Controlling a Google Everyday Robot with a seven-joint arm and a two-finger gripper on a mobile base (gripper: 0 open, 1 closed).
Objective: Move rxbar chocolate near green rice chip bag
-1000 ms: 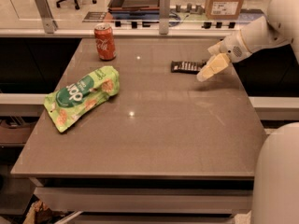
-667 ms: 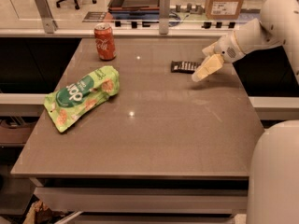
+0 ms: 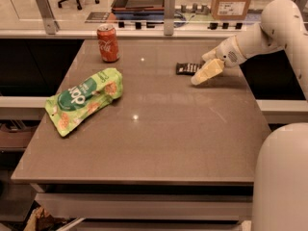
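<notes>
The rxbar chocolate (image 3: pixel 187 68) is a small black bar lying flat on the grey table (image 3: pixel 159 129), right of centre toward the back. The gripper (image 3: pixel 203 76) hangs from the white arm at the right. Its pale fingers lie over the bar's right end, which they hide. The green rice chip bag (image 3: pixel 83 100) is a crinkly light-green bag with a dark green logo. It lies on the left side of the table, well apart from the bar.
A red soda can (image 3: pixel 108 43) stands upright at the back left, behind the bag. A glass barrier with metal posts (image 3: pixel 169 6) runs along the table's back edge. The robot's white body (image 3: pixel 281 177) fills the lower right corner.
The gripper has shifted slightly left toward the bar's right end. The bar, bag and can have not moved.
</notes>
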